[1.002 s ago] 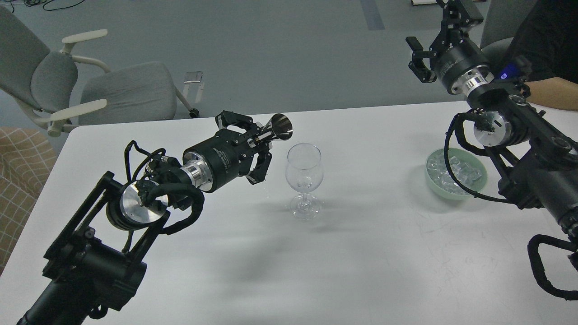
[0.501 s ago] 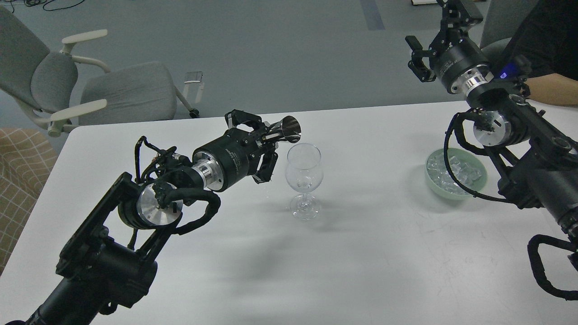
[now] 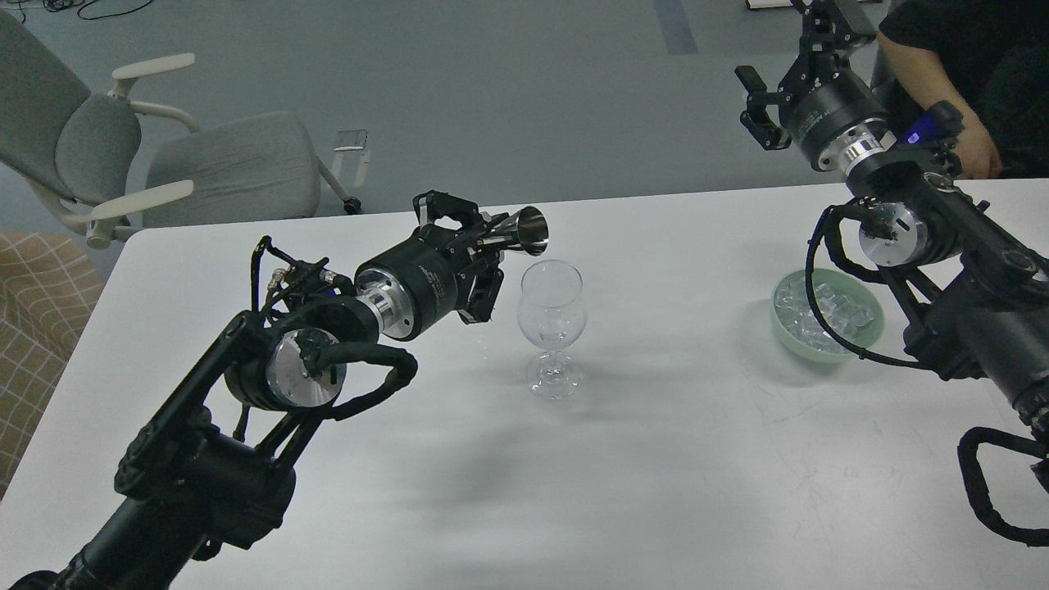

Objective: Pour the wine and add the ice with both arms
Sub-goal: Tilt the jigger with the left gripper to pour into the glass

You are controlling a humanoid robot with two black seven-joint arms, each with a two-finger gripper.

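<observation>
A clear stemmed wine glass (image 3: 552,315) stands upright at the middle of the white table (image 3: 656,459). My left gripper (image 3: 483,246) is shut on a small silver metal cup (image 3: 524,230). The cup lies on its side, its mouth facing right, just above and left of the glass rim. A heap of ice (image 3: 799,315) lies in a pale green bowl (image 3: 870,338) at the right, partly hidden by my right arm's cable. My right gripper (image 3: 788,61) is raised high beyond the table's far edge, above the bowl, open and empty.
A person's bare arm (image 3: 942,74) and dark shirt are at the top right, behind my right arm. A grey office chair (image 3: 221,168) stands beyond the table's far left corner. Checked fabric (image 3: 33,328) is at the left edge.
My left gripper has moved slightly right with the metal cup, bringing its mouth close over the glass rim. The person's arm has lifted off the table. My right gripper has barely moved.
</observation>
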